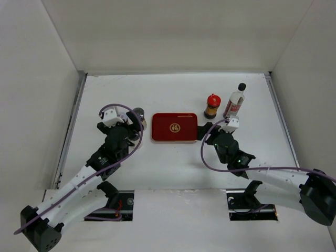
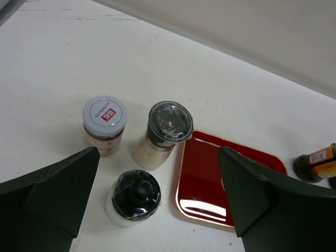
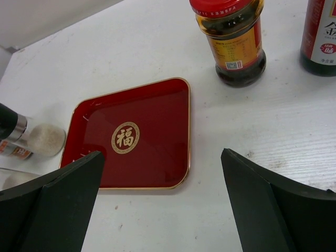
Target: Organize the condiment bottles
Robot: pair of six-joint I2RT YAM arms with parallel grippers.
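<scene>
Red tray (image 1: 175, 127) is lying between the bottles (image 1: 211, 105) on its left and right
The left gripper (image 2: 157, 184) and right gripper (image 3: 163, 194) are both hanging wide open, holding nothing

A red-capped brown bottle (image 1: 212, 106) and a tall clear black-capped bottle (image 1: 235, 102) stand upright, near each other, beyond the right end of the red tray (image 1: 163, 131). At the tray's left end a white black-capped bottle (image 2: 134, 197), a grey-lidded shaker (image 2: 163, 134) and a white-lidded jar (image 2: 105, 123) cluster together, all upright.

One high overhead view, two close wrist views, red tray (image 1: 175, 127) common.
</scene>
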